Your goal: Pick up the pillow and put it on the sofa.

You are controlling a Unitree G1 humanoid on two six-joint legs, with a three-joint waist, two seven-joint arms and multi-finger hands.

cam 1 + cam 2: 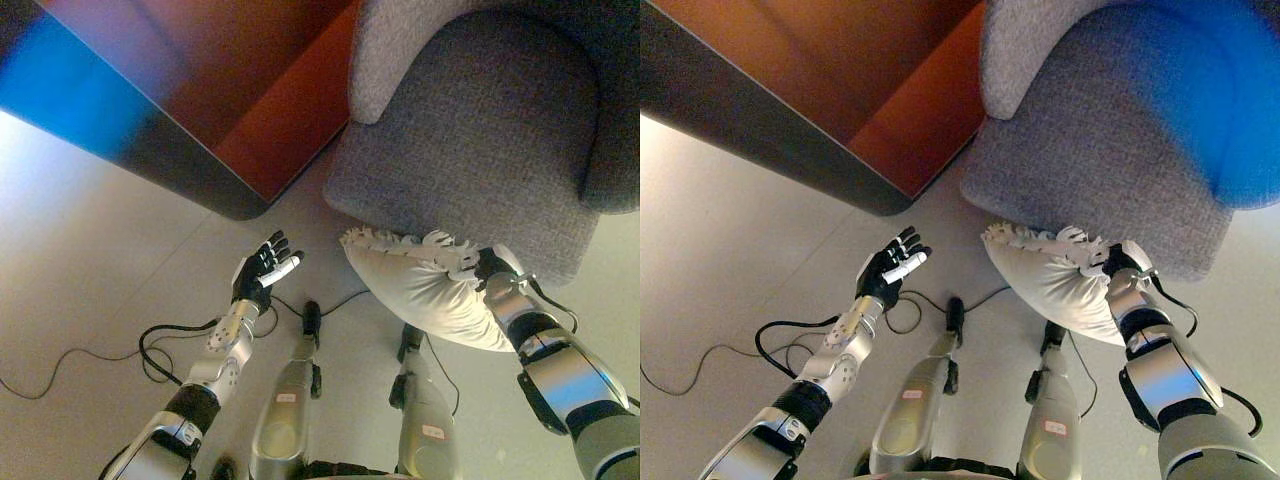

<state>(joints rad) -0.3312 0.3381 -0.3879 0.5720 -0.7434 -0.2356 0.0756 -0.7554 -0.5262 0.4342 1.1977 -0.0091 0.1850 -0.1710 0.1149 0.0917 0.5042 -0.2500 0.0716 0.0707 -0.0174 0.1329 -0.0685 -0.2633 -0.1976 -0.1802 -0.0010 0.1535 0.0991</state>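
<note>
A cream pillow [425, 290] with a frilled edge hangs just in front of the grey sofa [480, 130], below its seat front and off the floor. My right hand [492, 268] is shut on the pillow's right upper edge, fingers dug into the frill. To the pillow's left my left hand [262, 272] is open, palm inward, fingers spread, touching nothing. The same scene shows in the right eye view, with the pillow [1055, 280], the right hand [1120, 262] and the left hand [890, 268].
A dark wooden table [200, 90] with a reddish top and rounded corner stands at the upper left, close beside the sofa. Pale floor [90, 250] spreads to the left.
</note>
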